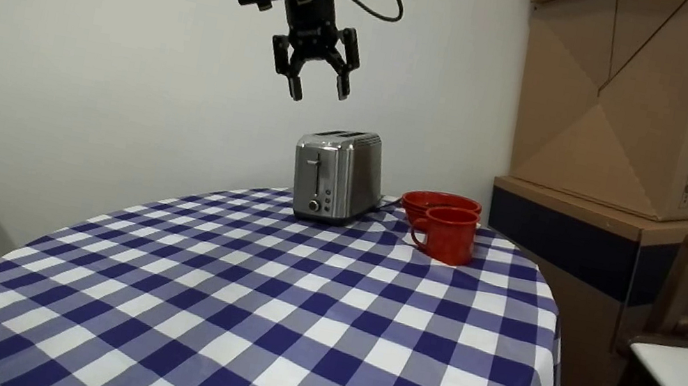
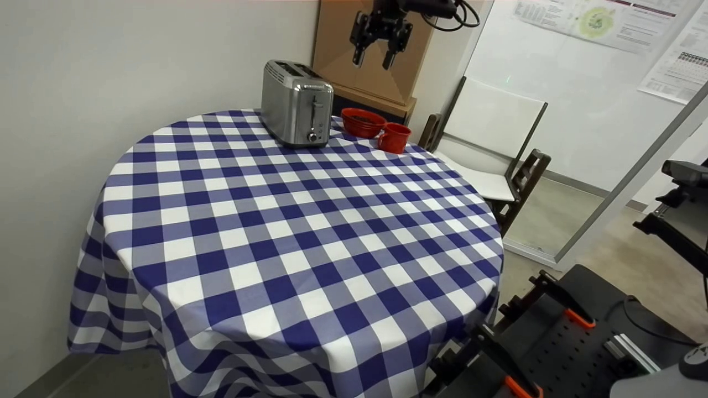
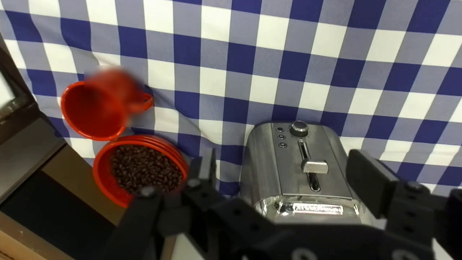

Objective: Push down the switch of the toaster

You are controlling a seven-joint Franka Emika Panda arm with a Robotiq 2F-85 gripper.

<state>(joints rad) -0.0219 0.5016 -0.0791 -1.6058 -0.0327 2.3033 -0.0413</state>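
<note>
The silver toaster (image 1: 358,174) stands upright at the back of the table, and it also shows in an exterior view (image 2: 282,113). Its switch (image 1: 314,161) is a metal lever near the top of a vertical slot on the toaster's front face, also visible in an exterior view (image 2: 317,104). My gripper (image 1: 320,90) is open and empty, in the air above the toaster and touching nothing. In the wrist view the switch (image 3: 315,167) shows between the two spread fingers, with a knob and small buttons beyond it. The gripper's body hides most of the toaster's top there.
A red mug (image 1: 450,235) and stacked red bowls (image 1: 431,198) stand beside the toaster; the upper bowl holds dark beans (image 3: 144,168). A checked cloth (image 2: 287,232) covers the table. A white wall (image 1: 130,42) is behind the toaster, and cardboard boxes (image 1: 610,127) stand past the table edge.
</note>
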